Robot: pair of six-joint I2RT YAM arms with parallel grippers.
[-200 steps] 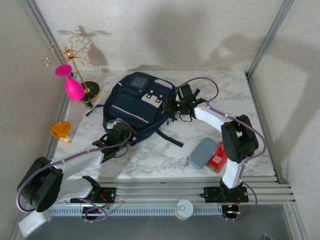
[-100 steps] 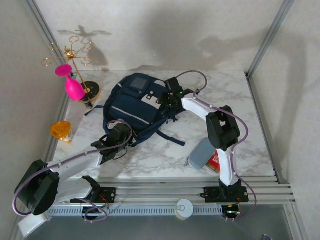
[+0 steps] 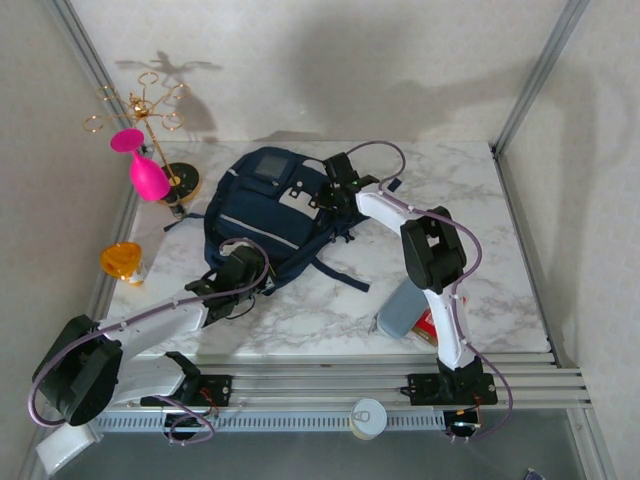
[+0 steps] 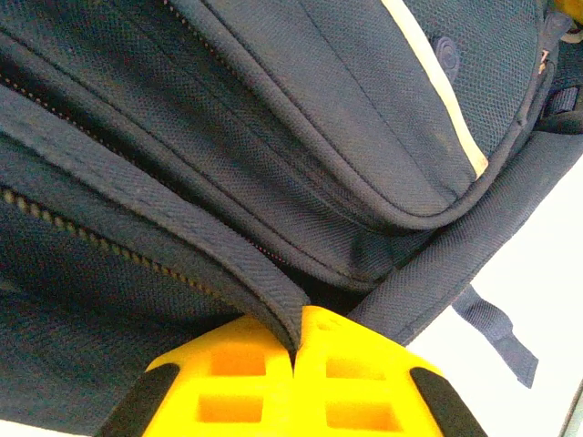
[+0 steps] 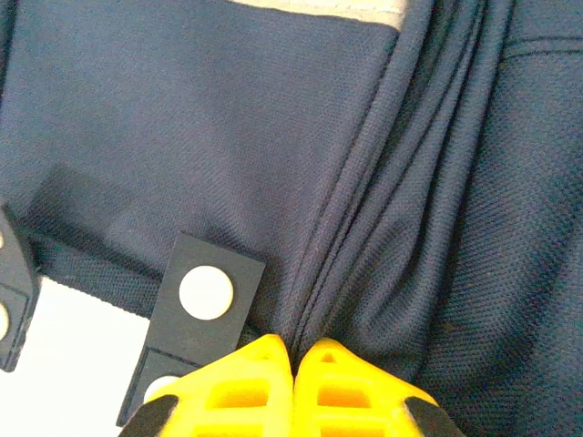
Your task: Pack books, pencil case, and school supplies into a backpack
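— So, which step are we on?
— Opening, we judge. Our left end effector (image 3: pixel 243 262) is pinched tight on a fold of the backpack (image 3: pixel 270 215) at its near side, beside a zip (image 4: pixel 91 235). Our right end effector (image 3: pixel 335 185) is clamped on a gathered pleat at the far right side. The pencil case (image 3: pixel 400 308) and the red pack (image 3: pixel 427 325) lie side by side at the near right edge of the table (image 3: pixel 480 200), well apart from the backpack.
— And the backpack itself?
— It lies flat, left of the table's middle, toward the far edge. Next we'd need to draw the folds apart into a mouth, then free one arm for the pencil case.
— How will things handle?
— It's coarse woven cloth, limp, with piped seams, fine zip teeth, a pale stripe (image 4: pixel 435 86) and black tabs (image 5: pixel 205 291) with white snaps. We expect it to bunch rather than hold shape. The pencil case looks soft and rounded, the red pack flat, the marbled table smooth.
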